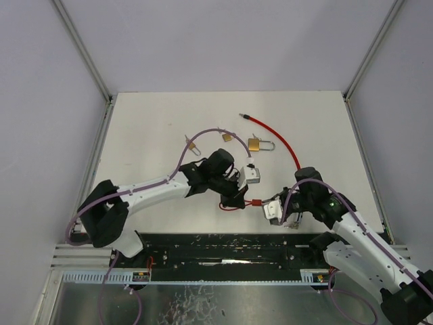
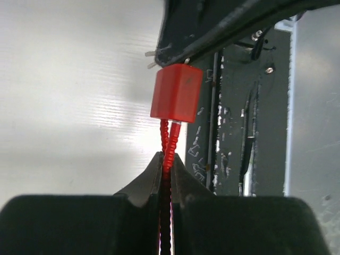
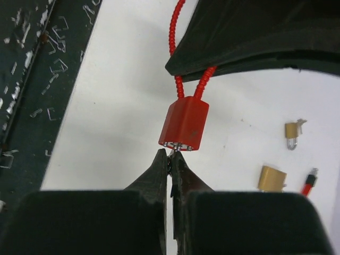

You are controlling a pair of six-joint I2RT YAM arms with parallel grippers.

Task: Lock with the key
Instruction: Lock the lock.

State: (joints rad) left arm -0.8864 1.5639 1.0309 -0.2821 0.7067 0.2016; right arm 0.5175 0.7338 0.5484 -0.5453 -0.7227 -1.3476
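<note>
Low centre of the top view, the red lock body (image 1: 256, 201) sits between the two grippers. In the left wrist view the left gripper (image 2: 166, 162) is pinched tight on the red cable (image 2: 169, 141) just under the body; the right gripper (image 3: 170, 159) is closed narrow on the key (image 3: 171, 154), only a metal sliver showing, its tip at the body's end face. The cable's free run makes a short loop at the left gripper; brass padlocks (image 1: 256, 144) lie above the grippers, apart from them.
</note>
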